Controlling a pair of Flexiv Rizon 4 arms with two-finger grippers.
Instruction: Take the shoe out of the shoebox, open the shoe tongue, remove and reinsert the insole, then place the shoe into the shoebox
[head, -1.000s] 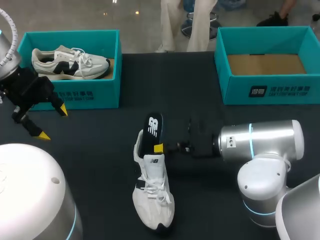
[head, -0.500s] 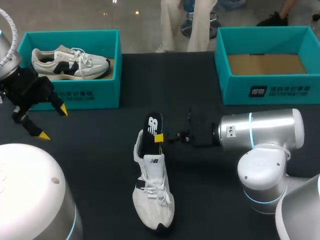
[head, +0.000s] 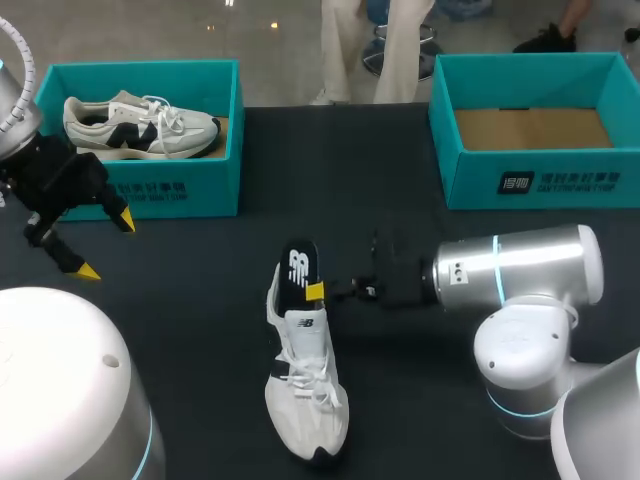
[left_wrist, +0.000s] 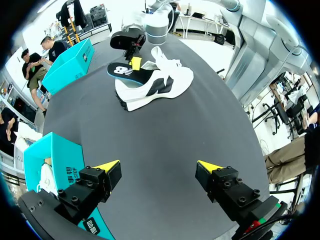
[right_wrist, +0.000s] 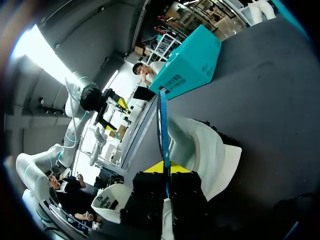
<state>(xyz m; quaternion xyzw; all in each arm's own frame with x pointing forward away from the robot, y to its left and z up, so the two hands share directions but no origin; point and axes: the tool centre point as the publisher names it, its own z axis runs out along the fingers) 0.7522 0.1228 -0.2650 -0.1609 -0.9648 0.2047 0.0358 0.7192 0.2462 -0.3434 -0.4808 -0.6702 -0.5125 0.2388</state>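
Note:
A white shoe (head: 305, 395) lies mid-table, toe toward the front edge. A black insole (head: 299, 270) sticks up out of its opening at the heel end. My right gripper (head: 316, 291) comes in from the right and is shut on the insole's edge. In the right wrist view the insole (right_wrist: 163, 125) shows edge-on as a thin blue strip between the closed yellow tips (right_wrist: 165, 167), with the shoe (right_wrist: 205, 150) beside it. My left gripper (head: 106, 245) hangs open at the far left, holding nothing. Its wrist view shows the open gripper (left_wrist: 159, 166) far from the shoe (left_wrist: 160, 87).
A teal shoebox (head: 150, 185) at the back left holds a second shoe (head: 140, 125); my left gripper is just in front of it. An empty teal shoebox (head: 535, 180) stands at the back right. Dark table surface lies between the boxes.
The right gripper's fingers have closed fully on the insole. The insole has sunk a little lower and leftward toward the shoe's heel. The left arm has not moved.

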